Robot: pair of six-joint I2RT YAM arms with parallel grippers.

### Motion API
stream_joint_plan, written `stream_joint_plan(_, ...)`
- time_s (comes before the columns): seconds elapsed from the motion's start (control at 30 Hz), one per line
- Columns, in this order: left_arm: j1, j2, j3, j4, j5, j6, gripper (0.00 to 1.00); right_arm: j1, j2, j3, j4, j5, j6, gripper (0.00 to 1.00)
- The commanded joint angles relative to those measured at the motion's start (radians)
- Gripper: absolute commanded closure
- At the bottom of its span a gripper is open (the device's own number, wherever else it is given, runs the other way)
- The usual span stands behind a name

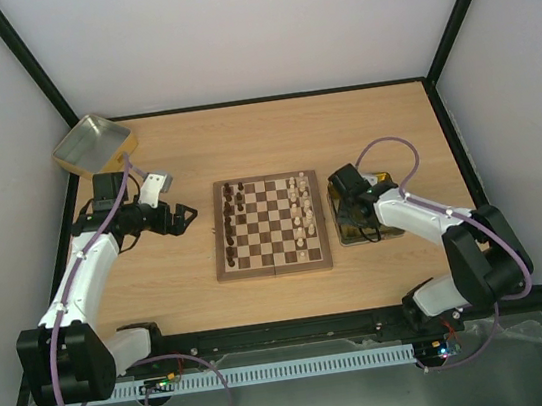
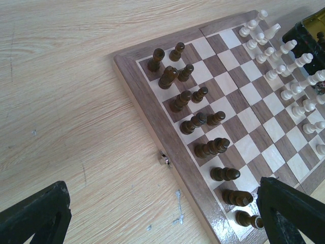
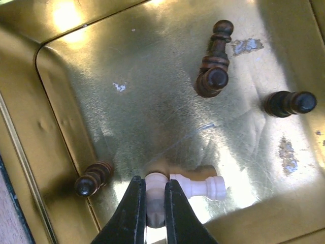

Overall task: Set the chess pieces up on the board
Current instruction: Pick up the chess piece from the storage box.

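The board [image 1: 221, 261] lies mid-table, with dark chess pieces [image 2: 195, 122] along its left side and cream pieces [image 2: 289, 76] along its right. To its right, my right gripper [image 3: 154, 190] reaches down into a gold tray [image 3: 127, 101]. There it is shut on a cream piece [image 3: 155, 180]. A second cream piece [image 3: 200, 187] lies right beside it. Four dark pieces [image 3: 213, 61] lie loose in that tray. My left gripper [image 2: 162, 218] hovers open and holds nothing, over the table just left of the board's rim.
Another gold tray [image 1: 91, 142] stands at the far left corner, behind the left arm. A small metal latch [image 2: 165, 159] sticks out of the board's left rim. The black frame edges the table.
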Motion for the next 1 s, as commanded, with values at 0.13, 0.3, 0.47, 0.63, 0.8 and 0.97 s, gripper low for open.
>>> stream_joint_plan(0.13, -0.003, 0.009, -0.008, -0.014, 0.011, 0.01, 0.01, -0.003, -0.07, 0.064, -0.107, 0.058, -0.004, 0.98)
stream_joint_plan(0.3, -0.003, 0.012, -0.008, -0.013, 0.011, 0.008, 0.01, 0.007, -0.126, 0.091, -0.161, 0.049, 0.006, 0.98)
stream_joint_plan(0.47, -0.003, 0.012, -0.008, -0.013, 0.008, 0.007, 0.01, 0.09, -0.191, 0.096, -0.2, 0.065, 0.058, 0.98)
stream_joint_plan(0.63, -0.003, 0.011, -0.008, -0.013, 0.005, 0.006, 0.01, 0.148, -0.218, 0.114, -0.236, 0.079, 0.092, 0.98)
stream_joint_plan(0.8, -0.003, 0.004, -0.01, -0.012, 0.001, 0.005, 0.01, 0.198, -0.248, 0.127, -0.256, 0.058, 0.129, 0.98)
stream_joint_plan(0.97, -0.003, 0.006, -0.009, -0.012, 0.0, 0.005, 0.01, 0.304, -0.251, 0.095, -0.242, 0.042, 0.189, 0.98)
